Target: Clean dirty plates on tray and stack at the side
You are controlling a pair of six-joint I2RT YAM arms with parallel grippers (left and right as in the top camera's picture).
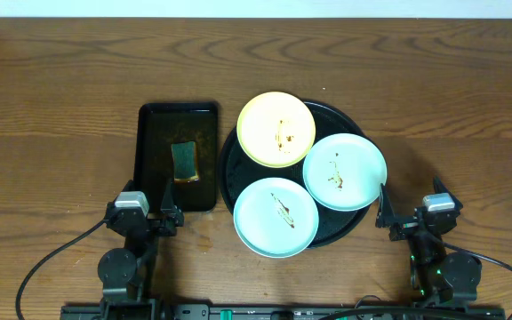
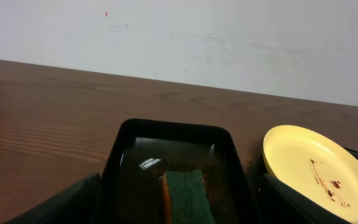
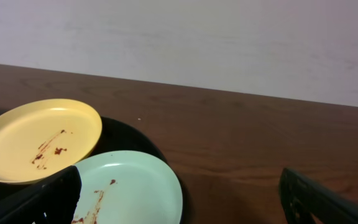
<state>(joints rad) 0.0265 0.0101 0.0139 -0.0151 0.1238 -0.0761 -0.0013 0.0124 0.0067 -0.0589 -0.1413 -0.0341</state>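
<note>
Three smeared plates lie on the round black tray (image 1: 229, 169): a pale yellow plate (image 1: 276, 129) at the back, a mint-blue plate (image 1: 345, 171) on the right, and another mint-blue plate (image 1: 276, 217) at the front. My left gripper (image 1: 147, 206) is open and empty at the near end of the rectangular tray. My right gripper (image 1: 409, 206) is open and empty just right of the round tray. The yellow plate also shows in the left wrist view (image 2: 316, 171) and the right wrist view (image 3: 39, 138), where the right mint-blue plate (image 3: 132, 190) lies beside my left finger.
A smaller rectangular black tray (image 1: 154, 120) left of the round tray holds a green and orange sponge (image 1: 184, 161), also in the left wrist view (image 2: 188, 196). Bare wooden table lies all around, with a white wall behind.
</note>
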